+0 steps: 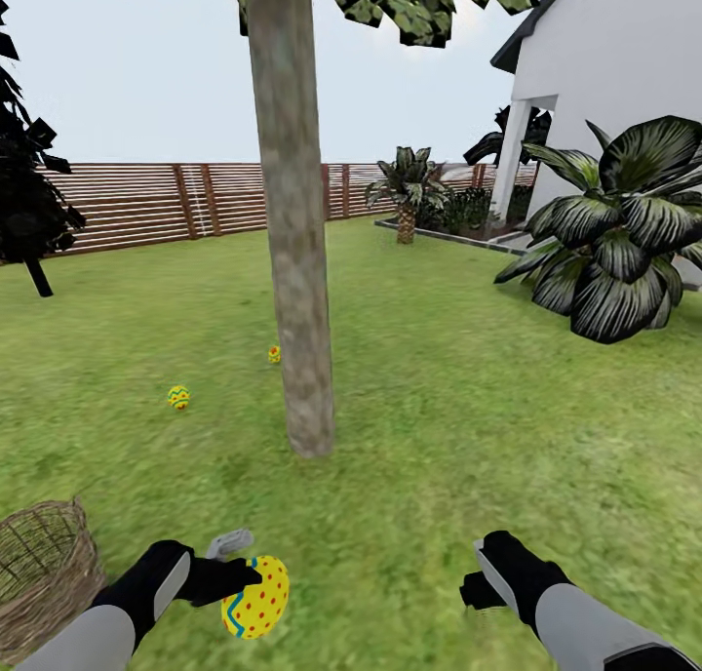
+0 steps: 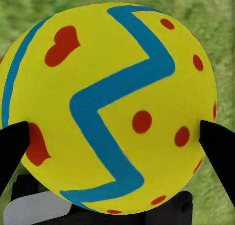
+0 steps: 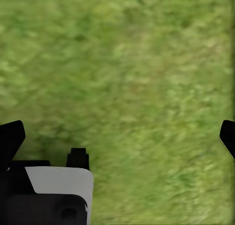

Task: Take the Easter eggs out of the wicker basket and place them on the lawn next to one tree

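My left gripper (image 1: 239,564) is shut on a yellow Easter egg (image 1: 257,598) with red dots and a blue zigzag, held low over the lawn (image 1: 439,437) in front of the tree. In the left wrist view the egg (image 2: 112,102) sits between the two black fingertips (image 2: 12,146). Two more eggs lie on the grass left of the tree trunk (image 1: 292,261): one (image 1: 178,396) farther out, one (image 1: 274,354) close to the trunk. The wicker basket (image 1: 44,569) stands at the lower left, beside my left arm. My right gripper (image 1: 485,573) hangs open over bare grass (image 3: 127,78).
A large dark-leaved palm shrub (image 1: 614,242) and the white house (image 1: 604,86) stand at the right. A brown slatted fence (image 1: 146,203) runs along the back, with a small palm (image 1: 408,188) before it. A dark cypress (image 1: 24,193) is at the far left.
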